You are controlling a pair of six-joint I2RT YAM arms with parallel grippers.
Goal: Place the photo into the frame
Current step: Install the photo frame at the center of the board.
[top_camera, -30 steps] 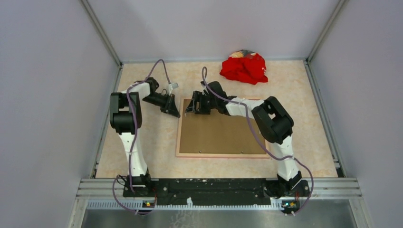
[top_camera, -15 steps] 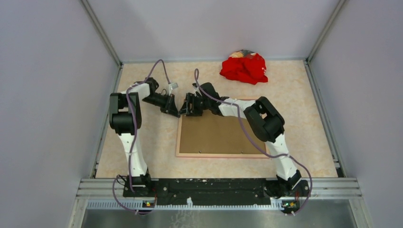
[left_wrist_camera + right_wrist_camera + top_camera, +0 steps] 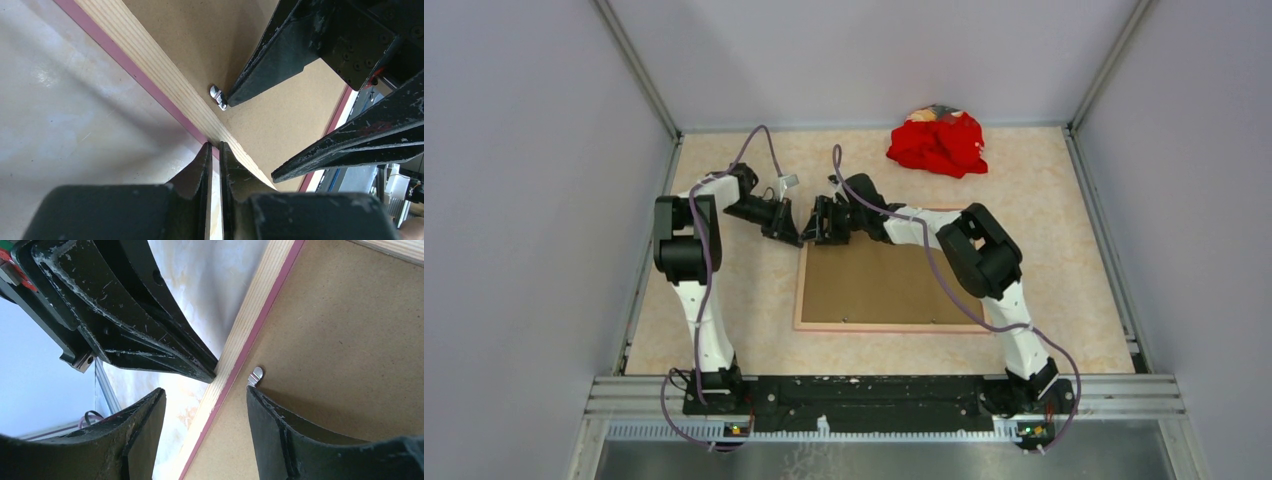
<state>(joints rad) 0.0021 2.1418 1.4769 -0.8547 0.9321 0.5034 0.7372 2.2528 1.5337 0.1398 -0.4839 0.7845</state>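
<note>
Travel leftward brought the right gripper (image 3: 205, 392), wide, astride the frame's (image 3: 242, 337) edge beside the near-closed left gripper (image 3: 214, 146).

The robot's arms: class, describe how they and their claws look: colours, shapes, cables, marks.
The left arm and right arm have white links with black joints; a purple-grey cable loops along each. The left claw and right claw have black, tapering fingers, scuffed with pale scratches.

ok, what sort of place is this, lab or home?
Probably a lab robot cell, not a home: plain grey walls on aluminium posts, left arm and right arm bolted to a metal rail, the frame lying on a table.
</note>
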